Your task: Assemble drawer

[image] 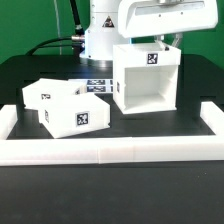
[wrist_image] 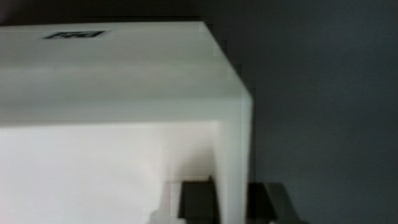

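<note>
Clamping the tall white plastic boxy housing (image: pixel 146 85) by one thin wall, the arm's two-finger gripper (image: pixel 166 40) reaches down from twelve o'clock onto the housing's upper edge. In the wrist view the dark fingertips (wrist_image: pixel 192 205) sit on either side of that wall with no gap showing, so the fingers read as closed on the housing. A wall pinch probably suits a box too wide to span whole. The housing stands upright on the black table (image: pixel 203 92), with its open face toward six o'clock in the exterior view, most likely so a tray can be slid in from the front. Two smaller open-top white plastic trays (image: pixel 79 117) lie at about nine o'clock from the housing, clear of it. The rear tray (image: pixel 47 92) is close against the nearer one (whether they touch I cannot tell). Neither is inserted yet, so the drawer is in three separate pieces. A long low white rail (image: pixel 100 150) fences the work area at six o'clock, with short arms at three and nine, presumably as a stop to brace parts against. The flat white marker board (image: pixel 98 87) lies between the trays and the housing. By count: one housing, two trays, one rail, one marker board, one gripper.
</note>
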{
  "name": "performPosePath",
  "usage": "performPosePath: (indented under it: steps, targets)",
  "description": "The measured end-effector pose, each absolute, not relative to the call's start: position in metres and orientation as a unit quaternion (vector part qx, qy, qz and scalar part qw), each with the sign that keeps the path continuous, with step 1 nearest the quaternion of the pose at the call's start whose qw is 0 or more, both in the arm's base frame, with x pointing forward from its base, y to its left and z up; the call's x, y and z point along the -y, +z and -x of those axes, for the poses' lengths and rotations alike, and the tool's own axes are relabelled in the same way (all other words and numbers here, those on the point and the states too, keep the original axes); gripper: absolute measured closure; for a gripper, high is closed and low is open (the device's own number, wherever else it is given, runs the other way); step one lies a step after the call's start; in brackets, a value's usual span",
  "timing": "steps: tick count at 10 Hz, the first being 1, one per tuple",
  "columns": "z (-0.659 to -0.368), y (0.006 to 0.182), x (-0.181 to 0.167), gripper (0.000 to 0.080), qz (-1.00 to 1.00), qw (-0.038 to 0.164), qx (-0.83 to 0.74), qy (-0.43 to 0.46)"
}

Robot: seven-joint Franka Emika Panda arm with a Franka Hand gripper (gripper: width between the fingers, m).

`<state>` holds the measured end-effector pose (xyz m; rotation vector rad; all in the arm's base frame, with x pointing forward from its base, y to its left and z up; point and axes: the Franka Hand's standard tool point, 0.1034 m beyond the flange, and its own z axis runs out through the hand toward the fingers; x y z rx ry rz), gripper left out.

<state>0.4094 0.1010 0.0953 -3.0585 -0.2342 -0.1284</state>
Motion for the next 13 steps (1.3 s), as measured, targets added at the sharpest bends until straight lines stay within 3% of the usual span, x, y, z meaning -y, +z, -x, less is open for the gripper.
performPosePath:
  steps: [4, 10, 13]
  targets:
    - [-0.427, 0.095, -0.097, 0.0762, 0.996, 0.038, 0.066, -0.044]
    - [-0.510, 0.097, -0.086, 0.0762, 0.995, 0.049, 0.027, -0.079]
    - [-0.536, 0.099, -0.091, 0.0762, 0.994, 0.054, 0.013, -0.092]
